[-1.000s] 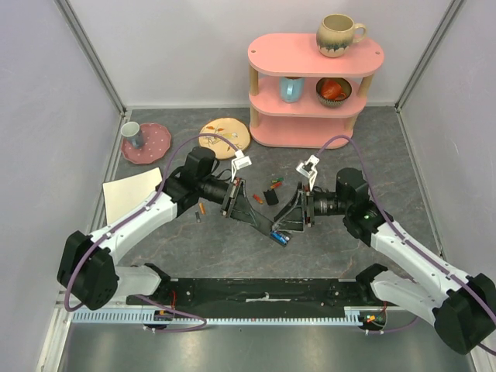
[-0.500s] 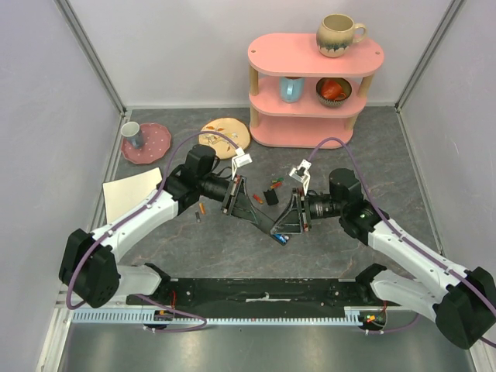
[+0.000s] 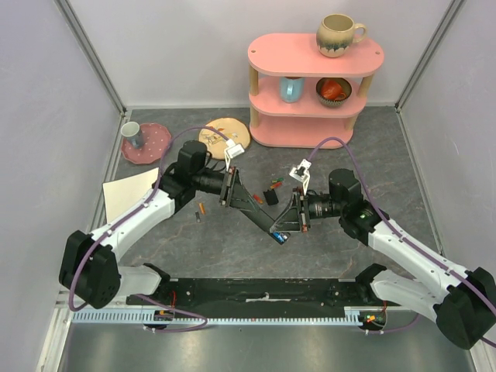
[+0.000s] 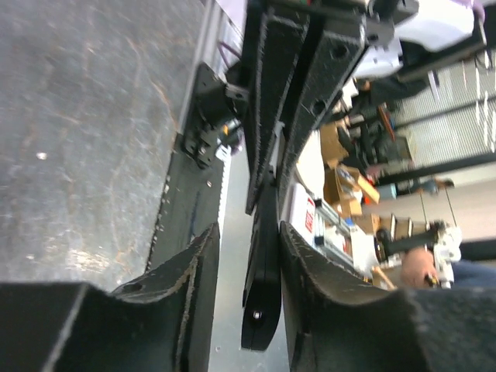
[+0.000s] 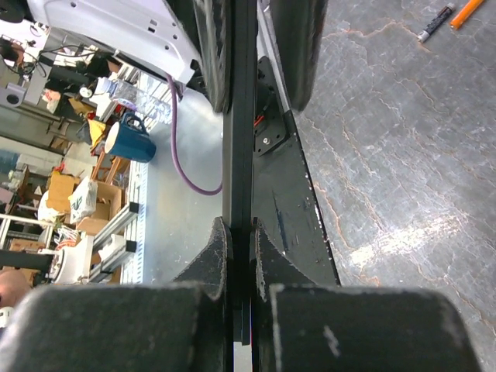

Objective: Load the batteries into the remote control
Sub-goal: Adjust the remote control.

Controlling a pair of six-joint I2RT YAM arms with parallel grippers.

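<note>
The remote control (image 3: 263, 218) hangs above the table as a slim black bar between both arms. A blue battery (image 3: 280, 237) shows at its lower end. My right gripper (image 3: 284, 226) is shut on the remote (image 5: 239, 155), its pads pressed on both flat faces (image 5: 239, 226). My left gripper (image 3: 249, 206) stands open around the other end. There the remote (image 4: 263, 287) leans on one finger (image 4: 310, 263), with a gap to the other. Loose batteries (image 3: 271, 184) in red, green and orange lie behind the remote, and two more batteries (image 3: 200, 211) lie under the left arm.
A pink shelf (image 3: 314, 85) with mugs and a bowl stands at the back. A pink plate with a cup (image 3: 147, 143), a tan plate (image 3: 225, 133) and a paper pad (image 3: 132, 194) lie at the left. A small black piece (image 3: 270, 198) lies by the loose batteries.
My right gripper has moved in and shut on the remote. My left gripper's jaws have parted and its arm has drawn back a little to the upper left.
</note>
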